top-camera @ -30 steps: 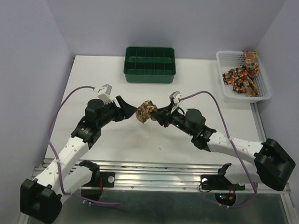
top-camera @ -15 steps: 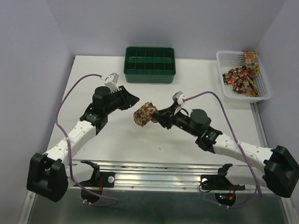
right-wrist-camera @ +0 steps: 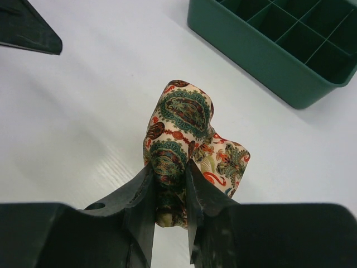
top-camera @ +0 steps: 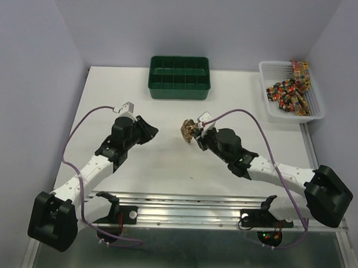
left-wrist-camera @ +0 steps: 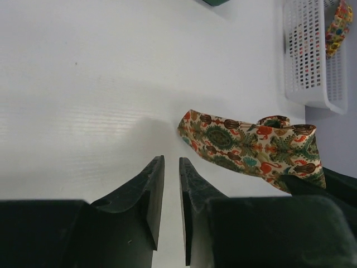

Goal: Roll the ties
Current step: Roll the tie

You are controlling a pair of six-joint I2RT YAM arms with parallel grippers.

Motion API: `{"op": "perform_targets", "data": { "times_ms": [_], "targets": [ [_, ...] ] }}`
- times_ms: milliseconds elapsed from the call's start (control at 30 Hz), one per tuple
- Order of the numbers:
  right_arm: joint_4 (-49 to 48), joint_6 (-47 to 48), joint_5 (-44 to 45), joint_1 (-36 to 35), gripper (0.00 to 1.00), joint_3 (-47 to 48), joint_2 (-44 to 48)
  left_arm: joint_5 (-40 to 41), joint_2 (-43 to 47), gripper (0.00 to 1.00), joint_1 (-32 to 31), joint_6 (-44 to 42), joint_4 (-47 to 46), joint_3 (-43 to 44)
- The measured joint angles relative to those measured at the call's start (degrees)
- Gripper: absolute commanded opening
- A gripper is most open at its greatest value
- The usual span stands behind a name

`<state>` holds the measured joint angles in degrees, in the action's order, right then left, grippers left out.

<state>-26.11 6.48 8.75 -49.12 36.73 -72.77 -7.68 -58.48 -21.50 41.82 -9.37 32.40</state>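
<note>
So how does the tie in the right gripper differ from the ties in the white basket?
The held tie is bunched into one compact wad; the basket ties lie in a loose heap. The held tie is clamped in the right gripper; the basket ties sit in the white basket at the far right, with no gripper near. Both are busy-print fabric.

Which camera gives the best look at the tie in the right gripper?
Right wrist: the tie fills the centre, pinched by the right gripper, print sharp. Left wrist shows it side-on, one end hidden; top shows a small bundle.
</note>
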Motion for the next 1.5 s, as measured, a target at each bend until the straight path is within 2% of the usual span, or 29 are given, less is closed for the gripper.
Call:
{"op": "perform_targets", "data": {
  "times_ms": [167, 300, 500, 900, 1167, 1367, 1467, 1500],
  "targets": [
    [1.3, 9.3, -0.7, 0.0, 0.01, 2.9, -4.9, 0.6, -2.4, 0.21, 0.0, 1.5, -1.1, -1.9],
    [1.2, 14.9, -3.9, -0.3, 0.01, 4.5, -9.7, 0.4, -5.0, 0.21, 0.1, 2.4, -1.8, -3.3],
    [1.4, 20.0, -9.7, -2.3, 0.01, 5.3, -16.7, 0.9, -5.0, 0.21, 0.2, 4.5, -2.4, -7.4],
    [0.9, 28.2, -24.6, -4.3, 0.01, 5.3, -21.4, 2.1, -6.3, 0.20, 0.7, 6.7, -3.6, -10.7],
    [0.0, 30.1, -32.0, -4.2, 0.01, 5.3, -21.6, 1.5, -11.9, 0.20, 1.7, 6.5, -5.7, -10.5],
    [0.8, 33.7, -37.6, -4.2, 0.01, 5.3, -23.3, -2.9, -21.5, 0.15, 4.0, 5.0, -8.4, -7.1],
    [1.8, 35.9, -39.9, -4.2, 0.01, 5.3, -25.0, -4.3, -23.6, 0.15, 4.0, 4.4, -9.7, -6.0],
    [2.5, 37.0, -40.8, -4.2, 0.01, 5.3, -25.5, -4.8, -23.8, 0.20, 4.0, 4.2, -9.9, -6.0]
  ]
}}
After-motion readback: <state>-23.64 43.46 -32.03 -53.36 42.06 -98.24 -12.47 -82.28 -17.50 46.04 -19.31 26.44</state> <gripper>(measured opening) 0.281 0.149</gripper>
